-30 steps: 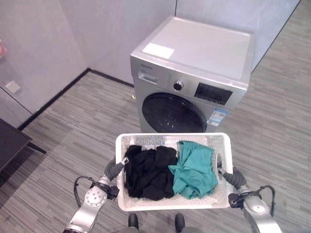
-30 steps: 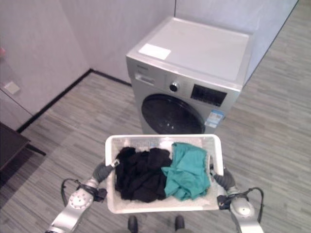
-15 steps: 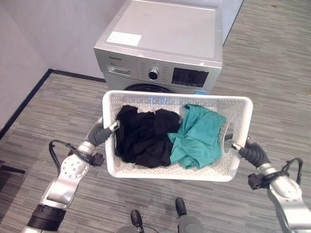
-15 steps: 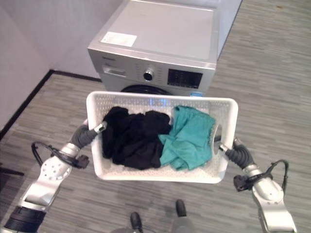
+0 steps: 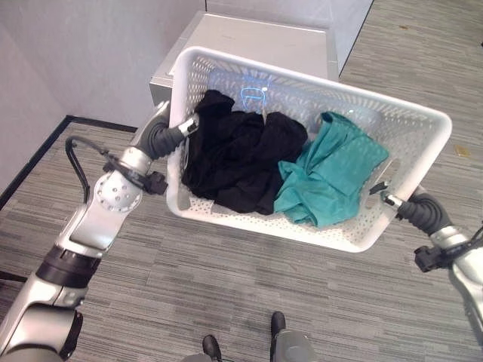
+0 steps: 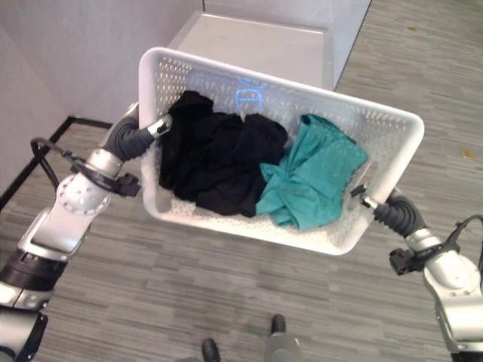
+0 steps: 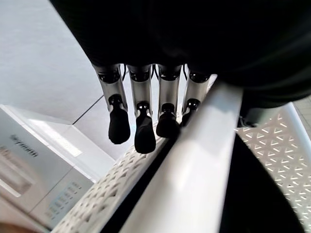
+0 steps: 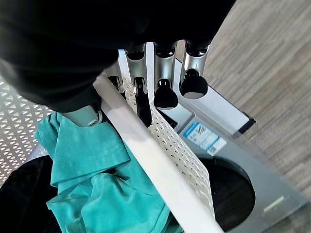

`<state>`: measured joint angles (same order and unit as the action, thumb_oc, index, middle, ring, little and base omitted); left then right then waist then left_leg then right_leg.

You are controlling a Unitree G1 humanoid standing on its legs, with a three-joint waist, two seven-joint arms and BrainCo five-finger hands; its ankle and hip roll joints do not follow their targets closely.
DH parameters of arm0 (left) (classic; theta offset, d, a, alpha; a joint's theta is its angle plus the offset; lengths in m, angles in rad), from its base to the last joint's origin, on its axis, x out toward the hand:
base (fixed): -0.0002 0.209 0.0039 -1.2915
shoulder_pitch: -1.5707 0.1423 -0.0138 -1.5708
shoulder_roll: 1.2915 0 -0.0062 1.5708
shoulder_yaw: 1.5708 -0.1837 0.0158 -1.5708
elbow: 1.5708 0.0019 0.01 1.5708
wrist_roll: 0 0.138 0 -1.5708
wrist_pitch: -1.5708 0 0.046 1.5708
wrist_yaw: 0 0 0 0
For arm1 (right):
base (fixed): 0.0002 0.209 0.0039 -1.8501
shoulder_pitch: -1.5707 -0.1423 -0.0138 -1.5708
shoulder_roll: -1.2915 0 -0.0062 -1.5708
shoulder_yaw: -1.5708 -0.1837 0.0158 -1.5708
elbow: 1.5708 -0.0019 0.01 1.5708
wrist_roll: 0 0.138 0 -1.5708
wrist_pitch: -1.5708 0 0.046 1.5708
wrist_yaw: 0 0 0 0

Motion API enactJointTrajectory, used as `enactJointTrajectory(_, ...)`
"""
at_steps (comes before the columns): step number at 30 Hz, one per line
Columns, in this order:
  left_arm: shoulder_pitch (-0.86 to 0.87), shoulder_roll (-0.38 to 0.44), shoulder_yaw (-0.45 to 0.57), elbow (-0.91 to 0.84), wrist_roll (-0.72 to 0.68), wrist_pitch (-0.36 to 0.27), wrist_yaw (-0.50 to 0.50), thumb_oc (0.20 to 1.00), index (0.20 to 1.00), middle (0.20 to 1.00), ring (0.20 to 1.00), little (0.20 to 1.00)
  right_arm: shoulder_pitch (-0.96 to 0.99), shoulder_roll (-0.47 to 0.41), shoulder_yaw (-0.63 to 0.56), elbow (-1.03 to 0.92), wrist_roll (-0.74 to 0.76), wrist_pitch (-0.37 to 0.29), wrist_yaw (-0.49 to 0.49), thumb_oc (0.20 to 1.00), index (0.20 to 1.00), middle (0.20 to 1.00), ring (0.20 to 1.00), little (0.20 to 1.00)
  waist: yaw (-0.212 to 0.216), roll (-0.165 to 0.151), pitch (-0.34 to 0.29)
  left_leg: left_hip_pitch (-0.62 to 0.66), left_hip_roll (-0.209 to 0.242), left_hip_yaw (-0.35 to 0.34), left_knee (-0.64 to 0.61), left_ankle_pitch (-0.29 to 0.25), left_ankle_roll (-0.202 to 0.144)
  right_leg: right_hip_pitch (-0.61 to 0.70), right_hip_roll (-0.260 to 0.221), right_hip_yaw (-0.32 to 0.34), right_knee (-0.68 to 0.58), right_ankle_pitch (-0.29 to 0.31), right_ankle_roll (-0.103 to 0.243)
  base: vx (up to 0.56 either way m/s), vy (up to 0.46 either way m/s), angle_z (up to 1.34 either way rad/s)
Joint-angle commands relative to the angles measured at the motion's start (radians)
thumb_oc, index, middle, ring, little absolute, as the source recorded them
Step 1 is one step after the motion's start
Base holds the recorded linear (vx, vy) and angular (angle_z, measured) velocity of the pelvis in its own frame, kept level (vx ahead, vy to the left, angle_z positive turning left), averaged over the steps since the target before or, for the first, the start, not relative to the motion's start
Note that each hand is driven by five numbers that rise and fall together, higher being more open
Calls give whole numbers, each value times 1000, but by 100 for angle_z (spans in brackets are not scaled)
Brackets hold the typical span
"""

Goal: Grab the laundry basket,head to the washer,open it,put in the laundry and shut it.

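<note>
Grey striped floor (image 5: 226,286), pale walls (image 5: 90,53), white laundry basket (image 5: 423,124) with black clothes (image 5: 238,154) and teal garment (image 5: 332,173), tilted above the silver washer (image 5: 256,38), left hand (image 5: 162,136) and right hand (image 5: 423,211) curled over its end rims.

The right hand (image 8: 146,92) curls its dark-tipped fingers (image 8: 165,95) over the white basket's rim (image 8: 146,155). Teal cloth (image 8: 92,179) lies inside, black cloth (image 8: 22,194) beside it at eight o'clock. Past the perforated wall, at four o'clock, the washer's dark round door (image 8: 233,194) shows.
</note>
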<state>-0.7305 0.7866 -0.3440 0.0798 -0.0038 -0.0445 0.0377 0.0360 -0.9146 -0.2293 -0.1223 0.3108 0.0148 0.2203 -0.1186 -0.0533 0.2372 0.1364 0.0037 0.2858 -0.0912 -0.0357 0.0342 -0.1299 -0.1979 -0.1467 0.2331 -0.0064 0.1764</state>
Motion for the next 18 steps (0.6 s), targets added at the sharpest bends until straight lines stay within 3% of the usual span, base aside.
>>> enactJointTrajectory(1,-160,78,101,176,-125,-33,113,200,200,200,200,200,-57,-141,-132,211,98,-11,-132,200,200,200,200,200,1,10,-100,56,-31,-100,89,-167,-11,-108,31,-41,-190,153,31,132,-30,21)
enactJointTrajectory(6,-272,57,-12,307,-174,-31,106,200,200,200,200,200,-154,-212,-69,320,128,-2,-154,200,200,200,200,200,-1,20,-112,93,-21,-97,93,-184,-34,-94,0,-110,-240,176,40,207,-81,25)
enactJointTrajectory(8,-362,49,-85,405,-204,-33,105,200,200,200,200,200,-195,-250,-27,360,130,10,-154,200,200,200,200,200,-8,23,-130,115,-14,-106,100,-201,-46,-68,-1,-116,-227,167,28,241,-99,30)
enactJointTrajectory(12,-450,1,-154,537,-202,-33,135,200,200,200,200,200,-279,-308,47,403,137,5,-159,200,200,200,200,200,-19,62,-148,133,33,-140,177,-213,-69,-47,51,-89,-170,113,-9,235,-114,8)
enactJointTrajectory(13,-468,-5,-170,567,-214,-37,134,200,200,200,200,200,-347,-312,115,430,133,4,-159,200,200,200,200,200,-21,69,-152,109,51,-146,249,-155,-96,-26,76,-86,-164,90,-34,281,-299,-2)
enactJointTrajectory(14,-491,4,-176,589,-246,-29,135,200,200,200,200,200,-447,-329,206,438,127,14,-150,200,200,200,200,200,0,67,-145,26,92,-159,475,-46,-128,32,114,-79,-172,52,-76,198,-333,-18)
enactJointTrajectory(15,-496,10,-170,581,-259,-27,134,200,200,200,200,200,-502,-331,258,431,126,13,-147,200,200,200,200,200,0,55,-137,-34,93,-182,590,3,-136,51,121,-72,-181,44,-97,258,-360,-57)
enactJointTrajectory(16,-501,13,-165,597,-277,-30,154,200,200,200,200,200,-579,-320,337,393,126,0,-140,200,200,200,200,200,43,45,-119,-75,79,-239,717,70,-146,77,146,-44,-173,23,-127,269,-239,-85)
enactJointTrajectory(17,-509,32,-158,607,-317,-25,155,200,200,200,200,200,-729,-277,468,368,177,-21,-154,200,200,200,200,200,78,8,-99,-203,76,-309,751,65,-121,125,135,2,-190,9,-129,319,-154,-152)
enactJointTrajectory(18,-515,35,-161,612,-319,-24,161,200,200,200,200,200,-744,-245,479,363,198,-32,-165,200,200,200,200,200,96,0,-98,-233,82,-334,703,48,-113,135,134,18,-196,0,-124,324,-2,-118)
